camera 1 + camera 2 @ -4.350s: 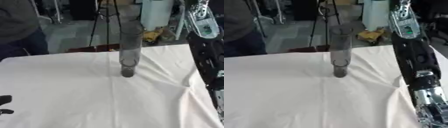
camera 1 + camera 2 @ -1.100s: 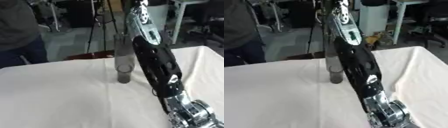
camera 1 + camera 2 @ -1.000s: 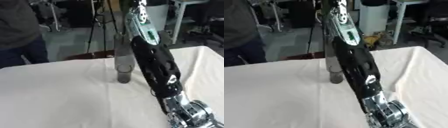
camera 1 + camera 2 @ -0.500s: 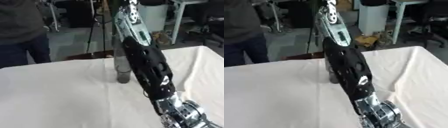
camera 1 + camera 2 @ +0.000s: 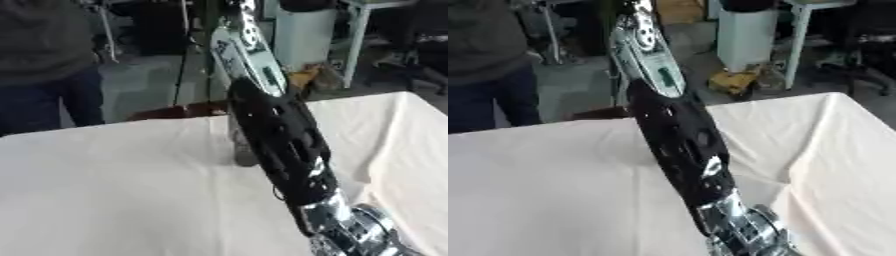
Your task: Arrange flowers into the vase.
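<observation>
The white cloth-covered table is filling most of the view, its fabric creased and rucked toward 3 o'clock. No flowers are showing anywhere on it.

The robot's right arm, black shell with silver joints, is cutting diagonally across the middle of both views, running from the lower edge at about 5 o'clock up toward 12 o'clock. Its upper end, pale and silver, is reaching off the top of the frame, so the right hand is not showing; I cannot tell whether it is clenched, released or holding anything. The left hand is not appearing in either view.

The tall, narrow, dark translucent glass vase is standing upright near the table's centre, slightly toward 12 o'clock. In the left eye view only its lower part and base are peeking out at the arm's left edge; in the right eye view the arm is covering it entirely.

Risk notes, my judgement:
- The arm is lying directly between the camera and the vase, apparently close by it. A sideways swing could clip the vase; being tall on a small base, it looks easy to tip.
- The cloth is loose and wrinkled; any drag on it could shift or topple the vase.
- With the vase mouth hidden, aiming stems into it would be blind.
</observation>
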`<state>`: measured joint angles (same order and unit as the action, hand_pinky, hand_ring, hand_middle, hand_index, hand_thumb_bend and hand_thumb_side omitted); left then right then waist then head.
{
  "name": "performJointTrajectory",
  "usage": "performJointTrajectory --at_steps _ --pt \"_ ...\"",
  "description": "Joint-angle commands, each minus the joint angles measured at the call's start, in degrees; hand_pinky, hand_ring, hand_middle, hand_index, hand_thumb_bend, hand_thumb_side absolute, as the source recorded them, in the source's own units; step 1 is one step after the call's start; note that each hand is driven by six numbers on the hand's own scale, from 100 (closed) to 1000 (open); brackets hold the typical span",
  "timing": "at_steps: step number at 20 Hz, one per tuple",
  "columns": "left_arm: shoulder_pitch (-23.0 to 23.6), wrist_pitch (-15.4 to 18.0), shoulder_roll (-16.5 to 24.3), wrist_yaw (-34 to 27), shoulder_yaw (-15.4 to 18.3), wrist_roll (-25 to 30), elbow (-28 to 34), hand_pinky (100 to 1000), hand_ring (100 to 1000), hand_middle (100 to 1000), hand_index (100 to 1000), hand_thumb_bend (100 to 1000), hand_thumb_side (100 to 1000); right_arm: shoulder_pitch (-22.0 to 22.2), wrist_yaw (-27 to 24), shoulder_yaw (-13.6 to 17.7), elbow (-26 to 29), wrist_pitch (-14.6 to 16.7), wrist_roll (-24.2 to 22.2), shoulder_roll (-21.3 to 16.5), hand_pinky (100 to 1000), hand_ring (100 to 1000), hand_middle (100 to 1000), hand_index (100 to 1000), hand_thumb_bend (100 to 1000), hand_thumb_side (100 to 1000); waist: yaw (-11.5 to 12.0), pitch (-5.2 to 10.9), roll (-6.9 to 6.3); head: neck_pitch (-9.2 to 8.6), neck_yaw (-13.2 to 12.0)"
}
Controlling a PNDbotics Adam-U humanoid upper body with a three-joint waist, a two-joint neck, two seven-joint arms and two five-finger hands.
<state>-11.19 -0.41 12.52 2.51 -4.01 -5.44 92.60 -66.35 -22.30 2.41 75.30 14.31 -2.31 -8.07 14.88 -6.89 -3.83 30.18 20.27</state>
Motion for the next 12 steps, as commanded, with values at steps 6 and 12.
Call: performJointTrajectory --at_steps 6,12 --pt "-0.92 0.04 0.49 -0.25 -0.02 0.39 0.72 533 750 658 653 366 1000 -0.84 -0.40 0.18 0.28 -0.83 -0.80 0.40 100 100 100 100 100 1000 0.66 1.00 -0.74 -0.70 0.66" --pt "-0.99 0.01 0.37 -0.43 -0.12 0.55 0.70 534 750 658 653 365 1000 0.12 0.63 1.51 -2.15 -2.51 -1.82 0.50 100 100 100 100 100 1000 1.71 0.69 -1.24 -1.11 1.82"
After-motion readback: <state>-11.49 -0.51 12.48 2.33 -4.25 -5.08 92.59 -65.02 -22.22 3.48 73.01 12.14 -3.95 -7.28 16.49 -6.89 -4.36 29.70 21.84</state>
